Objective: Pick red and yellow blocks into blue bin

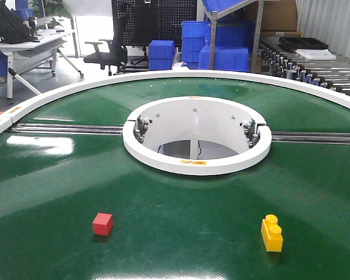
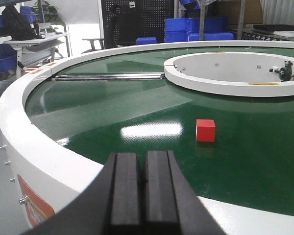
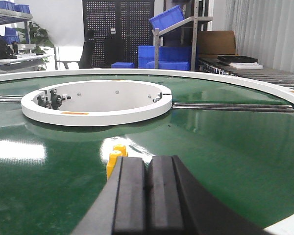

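A small red cube lies on the green round table at the front left. It also shows in the left wrist view, ahead and right of my left gripper, which is shut and empty over the table's white rim. A yellow brick with two studs lies at the front right. In the right wrist view the yellow brick is partly hidden behind my right gripper, which is shut and empty. The blue bin is out of view. Neither gripper shows in the front view.
A white ring surrounds the hole in the table's middle, with metal rails running left and right. Ribbed blue crates, an office chair and a desk stand behind. A roller conveyor is at the back right.
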`<state>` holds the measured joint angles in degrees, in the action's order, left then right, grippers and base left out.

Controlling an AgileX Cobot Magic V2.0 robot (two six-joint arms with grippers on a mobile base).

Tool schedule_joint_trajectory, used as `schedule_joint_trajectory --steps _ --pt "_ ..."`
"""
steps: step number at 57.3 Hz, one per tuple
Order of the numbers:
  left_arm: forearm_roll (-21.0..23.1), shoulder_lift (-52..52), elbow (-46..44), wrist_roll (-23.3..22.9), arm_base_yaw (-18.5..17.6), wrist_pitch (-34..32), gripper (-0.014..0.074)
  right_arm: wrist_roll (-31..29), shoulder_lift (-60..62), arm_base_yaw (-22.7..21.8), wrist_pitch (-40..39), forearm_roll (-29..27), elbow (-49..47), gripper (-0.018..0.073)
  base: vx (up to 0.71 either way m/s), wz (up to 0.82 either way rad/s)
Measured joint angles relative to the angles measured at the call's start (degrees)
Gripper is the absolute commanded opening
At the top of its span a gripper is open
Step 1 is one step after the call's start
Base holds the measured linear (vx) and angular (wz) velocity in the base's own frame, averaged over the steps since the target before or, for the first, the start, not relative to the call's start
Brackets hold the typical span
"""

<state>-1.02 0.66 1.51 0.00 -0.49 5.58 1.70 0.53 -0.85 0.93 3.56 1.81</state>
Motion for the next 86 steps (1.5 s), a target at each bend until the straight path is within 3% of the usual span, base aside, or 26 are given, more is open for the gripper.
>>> schedule_joint_trajectory --steps 41,55,66,76,86 --pt "0.0 0.0 0.0 0.0 0.0 -0.3 -0.0006 0.0 0.0 0.0 -0.1 0.0 0.0 -0.0011 0.0 0.0" --pt "0.3 0.0 -0.5 -1.3 0.0 -9.4 -0.0006 0.0 0.0 0.0 -3.8 0.3 -0.4 -0.0011 0.0 0.0" --pt "0.2 0.0 -11.0 -1.6 0.0 -11.8 -0.0006 0.0 0.0 0.0 -1.3 0.3 -10.0 -0.0011 0.0 0.0" --pt "0.2 -1.7 -25.1 -1.6 0.0 -2.9 -0.0006 0.0 -1.9 0.0 6.3 0.3 -24.0 -0.0011 0.0 0.0" --pt "0.2 -10.6 -37.5 -1.6 0.0 15.5 -0.0006 0.0 -9.9 0.0 19.8 0.3 -35.6 -0.0011 0.0 0.0"
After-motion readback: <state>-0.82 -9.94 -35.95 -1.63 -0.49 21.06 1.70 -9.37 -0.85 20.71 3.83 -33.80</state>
